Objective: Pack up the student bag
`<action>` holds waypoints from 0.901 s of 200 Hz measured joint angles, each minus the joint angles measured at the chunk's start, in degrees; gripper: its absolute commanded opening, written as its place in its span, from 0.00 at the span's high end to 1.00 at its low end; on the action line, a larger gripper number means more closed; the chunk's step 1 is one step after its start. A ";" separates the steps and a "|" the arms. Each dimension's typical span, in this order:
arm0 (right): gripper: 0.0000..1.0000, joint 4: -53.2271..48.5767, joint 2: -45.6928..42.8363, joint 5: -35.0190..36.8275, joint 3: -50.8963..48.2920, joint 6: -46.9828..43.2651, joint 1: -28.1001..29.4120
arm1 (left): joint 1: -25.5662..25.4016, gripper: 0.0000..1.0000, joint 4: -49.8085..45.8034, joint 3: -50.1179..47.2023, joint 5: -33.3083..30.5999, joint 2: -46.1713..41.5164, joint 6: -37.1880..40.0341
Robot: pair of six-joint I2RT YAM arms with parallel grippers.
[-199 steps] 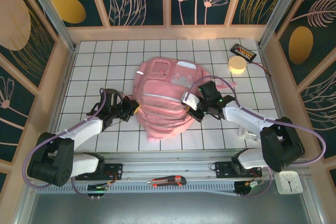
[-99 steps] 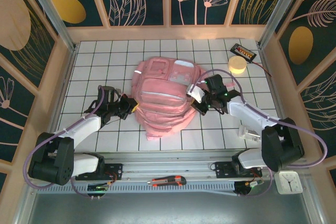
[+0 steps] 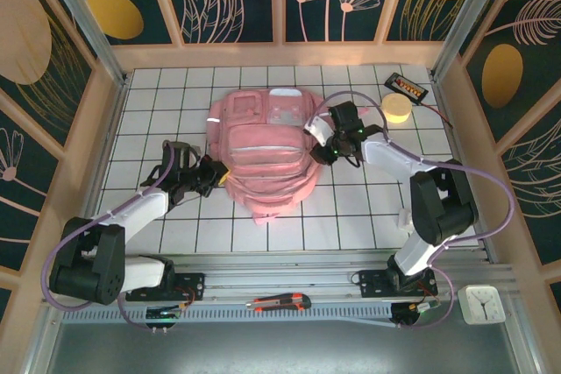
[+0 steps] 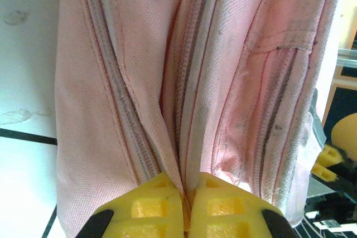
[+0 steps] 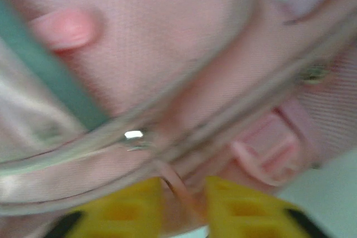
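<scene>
Student bag point(image 3: 267, 151) lies central on the table point(image 3: 166, 102), my left gripper point(image 4: 186, 190) clenched on its seam fold point(image 4: 179, 132), my right gripper point(image 5: 184, 193) parted around a thin pink loop point(image 5: 174, 185). If that loop slips free, I judge my left pull may drag the bag askew.

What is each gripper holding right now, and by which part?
Left gripper pinches the large soft pink fabric backpack by a fold along its zipper. Right gripper stands parted around a thin pink loop, unclamped.
</scene>
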 measured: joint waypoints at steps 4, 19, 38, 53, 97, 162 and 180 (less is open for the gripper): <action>0.30 0.35 -0.07 0.28 0.15 0.46 -0.31 | 0.24 0.72 0.00 0.00 -0.02 0.00 -0.04; 0.22 1.79 -0.81 1.05 0.20 2.69 -1.62 | 0.61 0.29 -0.59 0.57 -0.22 0.00 0.26; 0.20 3.87 -3.78 0.22 -1.36 7.30 -3.37 | 0.66 0.01 -2.69 2.47 -1.18 -0.74 1.36; 0.12 6.36 -8.81 -1.77 -4.66 11.67 -5.51 | 0.68 0.01 -4.66 3.28 -2.69 -2.69 2.34; 0.05 16.50 -30.14 -5.66 -18.73 25.75 -18.16 | 0.81 0.01 -11.08 3.56 -9.53 -12.90 7.45; 0.01 28.65 -45.09 -2.64 -38.53 32.35 -33.00 | 0.87 0.01 -16.46 3.43 -34.45 -25.09 17.46; 0.01 32.59 -43.78 -1.88 -43.65 32.54 -33.18 | 0.92 0.01 -15.26 2.16 -40.81 -24.85 21.90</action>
